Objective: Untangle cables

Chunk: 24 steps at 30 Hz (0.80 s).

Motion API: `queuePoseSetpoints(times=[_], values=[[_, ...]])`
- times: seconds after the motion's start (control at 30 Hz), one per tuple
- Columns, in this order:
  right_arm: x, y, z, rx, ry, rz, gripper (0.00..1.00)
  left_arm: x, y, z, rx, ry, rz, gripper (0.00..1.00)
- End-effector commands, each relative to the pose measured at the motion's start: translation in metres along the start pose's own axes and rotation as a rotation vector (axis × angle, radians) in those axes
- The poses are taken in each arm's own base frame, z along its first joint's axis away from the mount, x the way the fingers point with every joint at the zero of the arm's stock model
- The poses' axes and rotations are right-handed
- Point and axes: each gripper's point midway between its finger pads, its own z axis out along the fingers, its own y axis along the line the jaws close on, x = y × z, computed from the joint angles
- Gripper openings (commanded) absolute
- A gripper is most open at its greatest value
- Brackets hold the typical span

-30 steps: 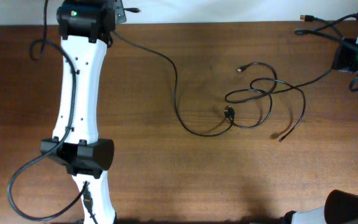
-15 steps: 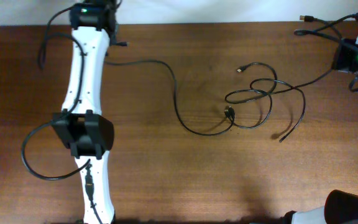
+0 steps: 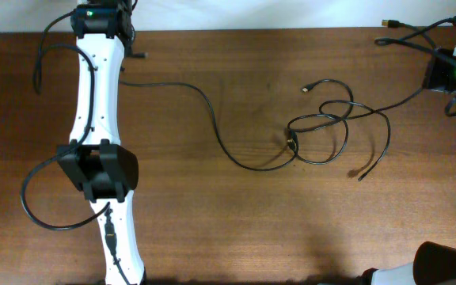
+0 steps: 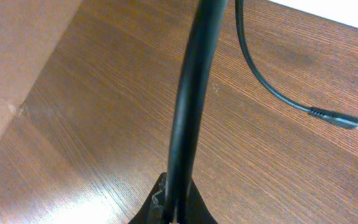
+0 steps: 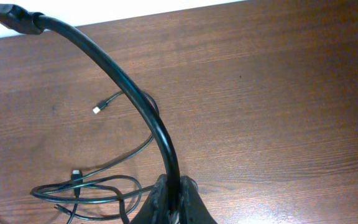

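The cables form a loose black knot (image 3: 323, 123) right of the table's middle, with loose plugs at its edges (image 3: 307, 89) (image 3: 360, 174). One cable (image 3: 212, 119) runs left from the knot to my left gripper (image 3: 127, 39) at the far left. That gripper (image 4: 174, 214) is shut on the cable (image 4: 191, 93), and the cable's plug end (image 4: 344, 120) curls free above the wood. My right gripper (image 3: 432, 73) (image 5: 169, 208), at the far right, is shut on another cable (image 5: 123, 81) whose plug (image 5: 14, 18) sticks up. The knot (image 5: 86, 186) lies beside it.
My left arm (image 3: 97, 127) stretches along the left side of the table, with its thick black arm cable (image 3: 34, 206) looping out beside it. The table's far edge (image 3: 252, 28) meets a white wall. Part of the right arm (image 3: 442, 265) shows at the bottom right.
The left arm has swung, and its gripper has carried the cable end left and nearer. The long cable now lies drawn out further left. The right arm has not moved.
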Motion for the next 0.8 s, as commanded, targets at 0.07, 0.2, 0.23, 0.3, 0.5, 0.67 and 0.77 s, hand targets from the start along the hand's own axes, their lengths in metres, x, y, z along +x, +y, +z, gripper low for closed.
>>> queuePoseSetpoints(times=[0.07,0.2,0.23,0.3,0.5,0.67,0.77], values=[[-0.005,0.002,-0.006,-0.005,-0.022,-0.011,0.04,-0.004,-0.003,-0.007,0.04,-0.009,-0.013,0.99],[-0.005,0.002,-0.006,-0.005,-0.021,-0.011,0.04,0.0,-0.011,-0.008,0.09,0.011,0.004,0.99],[-0.005,0.002,-0.006,-0.005,-0.021,-0.011,0.04,0.001,-0.015,-0.008,0.112,0.02,0.006,0.99],[-0.005,0.002,-0.006,-0.005,-0.021,-0.011,0.04,0.01,-0.034,-0.014,0.199,0.052,0.022,0.99],[-0.005,0.002,-0.006,-0.005,-0.021,-0.011,0.04,0.053,-0.115,-0.072,0.328,0.058,0.235,0.99],[-0.005,0.002,-0.006,-0.005,-0.02,-0.011,0.04,0.14,-0.172,-0.14,0.46,0.187,0.484,0.99],[-0.005,0.002,-0.006,-0.005,-0.02,-0.012,0.04,0.173,-0.174,-0.164,0.474,0.247,0.576,0.99]])
